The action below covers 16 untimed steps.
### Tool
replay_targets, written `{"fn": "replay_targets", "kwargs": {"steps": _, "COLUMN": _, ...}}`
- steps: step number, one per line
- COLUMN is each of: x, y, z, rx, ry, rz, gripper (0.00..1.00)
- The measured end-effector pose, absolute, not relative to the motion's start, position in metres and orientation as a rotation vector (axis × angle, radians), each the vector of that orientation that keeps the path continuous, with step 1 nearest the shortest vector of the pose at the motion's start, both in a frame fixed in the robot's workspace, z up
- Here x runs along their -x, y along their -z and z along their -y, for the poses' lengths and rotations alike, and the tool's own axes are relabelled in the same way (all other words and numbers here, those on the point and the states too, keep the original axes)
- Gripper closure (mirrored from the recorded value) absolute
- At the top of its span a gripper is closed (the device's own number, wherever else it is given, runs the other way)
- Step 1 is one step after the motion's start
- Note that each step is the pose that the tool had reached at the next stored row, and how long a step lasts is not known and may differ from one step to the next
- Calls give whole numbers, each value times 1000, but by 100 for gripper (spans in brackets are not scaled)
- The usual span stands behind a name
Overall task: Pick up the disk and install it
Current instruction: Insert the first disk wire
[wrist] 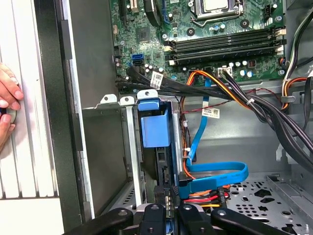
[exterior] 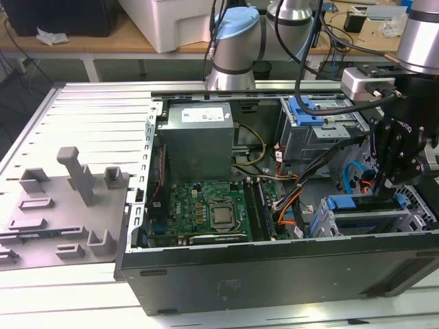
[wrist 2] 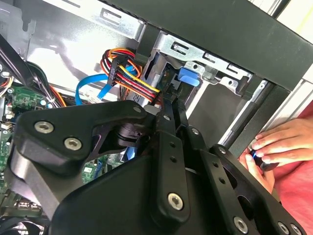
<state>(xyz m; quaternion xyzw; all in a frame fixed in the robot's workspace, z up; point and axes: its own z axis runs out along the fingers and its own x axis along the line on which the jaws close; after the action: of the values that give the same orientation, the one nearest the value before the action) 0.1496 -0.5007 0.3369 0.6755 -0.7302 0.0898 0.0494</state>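
Open computer case [exterior: 274, 274] on the bench [exterior: 82, 103]; gripper [exterior: 384, 185] at the drive cage [exterior: 370, 219].

Gripper: lowered into the case at the exterior view's right, directly above the drive cage; in the first wrist view the jaws stand narrow, closed on the edge of the disk [wrist: 155, 129]. Disk: upright in the metal cage, blue side rail showing, beside a flat blue data cable [wrist: 215, 176] and bundled orange-red wires [wrist 2: 129, 73]. Motherboard [exterior: 206, 212] and grey power supply [exterior: 199, 137] elsewhere in the case. Person's hand [wrist 2: 279, 147] outside the case wall.
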Motion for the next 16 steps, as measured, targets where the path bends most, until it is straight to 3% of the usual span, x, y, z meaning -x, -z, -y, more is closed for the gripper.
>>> {"fn": "replay_targets", "kwargs": {"steps": 16, "x": -150, "y": -334, "z": 501, "rx": -2058, "ry": -274, "rz": 2225, "gripper": 84}}
